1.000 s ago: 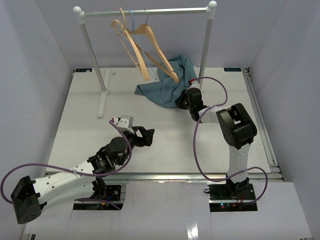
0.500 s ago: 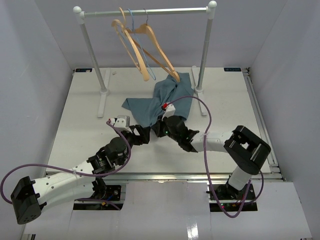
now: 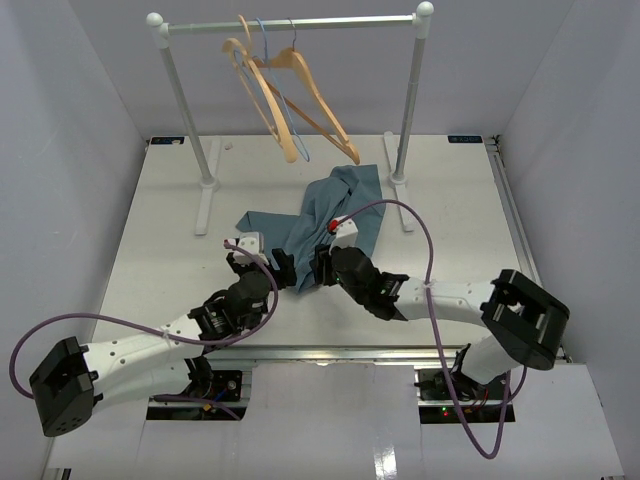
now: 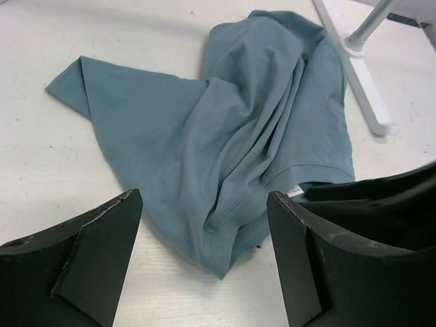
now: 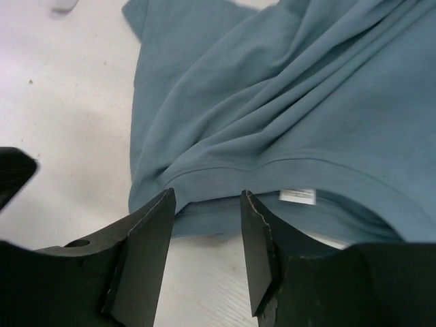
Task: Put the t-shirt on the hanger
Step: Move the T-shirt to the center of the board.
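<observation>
Both arms are low over the middle of the bench (image 3: 160, 220), and between them lies the t-shirt (image 3: 335, 212), rumpled flat with its near hem bunched right at the fingertips. It runs from there back toward the foot of the rail's right post. The hangers hang up on the rail (image 3: 290, 20) by their hooks, well apart from the cloth. Nothing is on them yet.

The left hand (image 3: 283, 268) is spread wide, gripping nothing. Its wrist view shows the t-shirt (image 4: 231, 136) straight ahead, one folded corner of hem nosing in between the tips. The right hand (image 3: 322, 268) is parted more narrowly; from its wrist camera the hem of the t-shirt (image 5: 272, 102) lies just at the fingertips with bare bench between the jaws, so it looks unclamped.

This cloth is light and limp, all soft folds. It will sag, slide and double over, and a single pinch likely drags the whole heap. The stitched hem by the white label (image 5: 298, 195) is the firmest edge in reach. Best bet is one hand on each side of that hem, or the shoulders either side of the collar once it is found.
</observation>
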